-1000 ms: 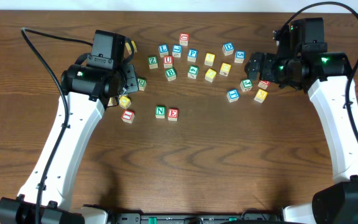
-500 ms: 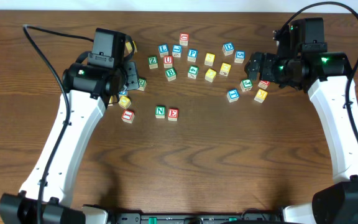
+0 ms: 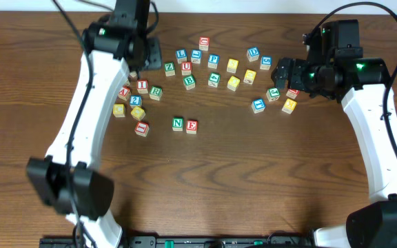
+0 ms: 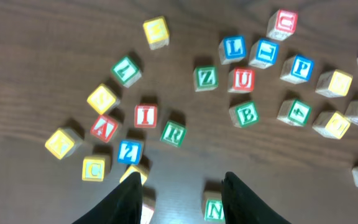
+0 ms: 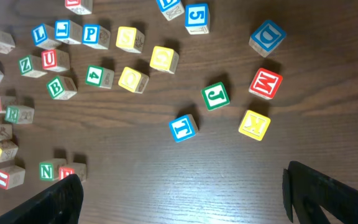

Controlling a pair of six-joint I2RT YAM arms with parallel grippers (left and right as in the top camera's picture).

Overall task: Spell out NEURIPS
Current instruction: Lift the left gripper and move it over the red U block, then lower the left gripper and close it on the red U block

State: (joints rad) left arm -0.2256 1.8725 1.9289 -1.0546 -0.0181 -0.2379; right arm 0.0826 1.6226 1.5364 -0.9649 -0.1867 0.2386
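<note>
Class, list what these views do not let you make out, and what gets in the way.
- Left wrist view: N cube is cut by the bottom edge.
- Right wrist view: E cube is half hidden behind a finger of the right gripper.
- Overhead: the jaws of the left gripper are hidden under its own wrist housing.
- Left wrist view: top yellow cube, letter blurred.

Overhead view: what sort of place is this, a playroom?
Likely a robotics lab bench, not a playroom: a white left arm and right arm flank a wooden table scattered with alphabet cubes.
</note>
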